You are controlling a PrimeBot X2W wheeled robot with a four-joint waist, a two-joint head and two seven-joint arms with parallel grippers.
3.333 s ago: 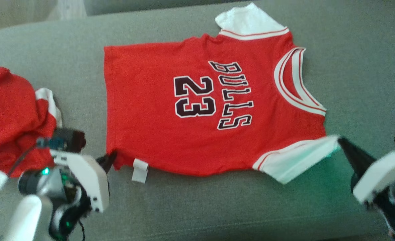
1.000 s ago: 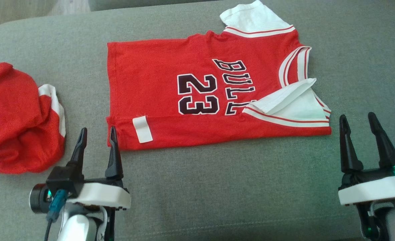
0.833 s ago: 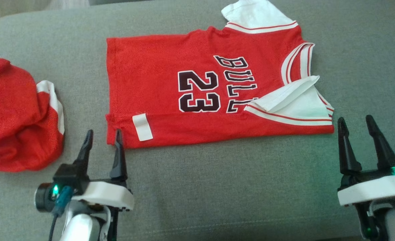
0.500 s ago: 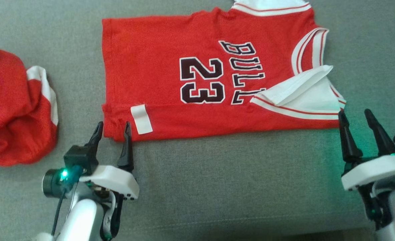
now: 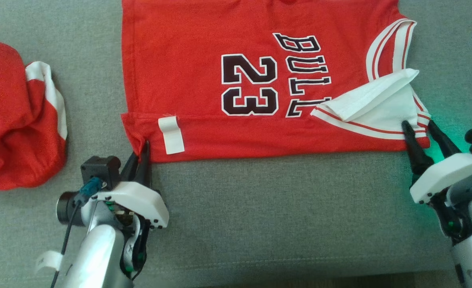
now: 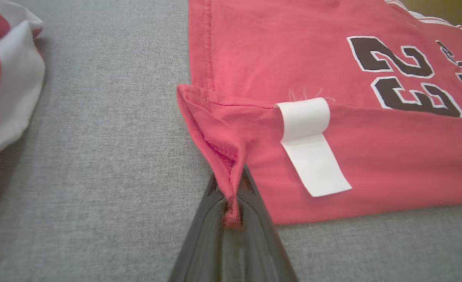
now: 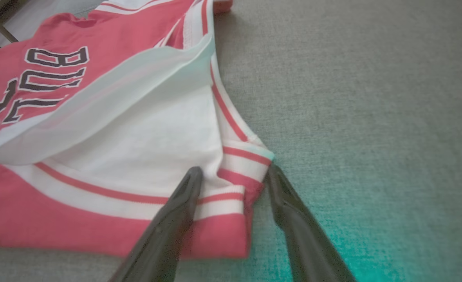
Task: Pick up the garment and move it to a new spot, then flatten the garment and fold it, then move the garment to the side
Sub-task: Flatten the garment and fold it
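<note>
The garment (image 5: 228, 72) is a red jersey marked "23" and "BULLS", lying flat on the grey cushion with its near edge folded up and a white sleeve (image 5: 376, 102) turned over onto its chest. My left gripper (image 5: 140, 154) is shut on the garment's near hem corner (image 6: 231, 172), pinching a ridge of red cloth beside a white label (image 6: 309, 152). My right gripper (image 5: 417, 127) stands open, its two fingers straddling the near shoulder corner (image 7: 235, 184), one finger lying on the cloth and the other on the cushion beside it.
A second red and white garment (image 5: 12, 116) lies crumpled at the left, about a hand's width from my left gripper. The grey cushion (image 5: 284, 216) stretches bare toward its front edge at the bottom. A green glow from the right wrist tints the cushion.
Both grippers have moved forward to the garment's near edge. The left one has shut on the hem corner. The camera has tilted, shifting the whole picture up.
</note>
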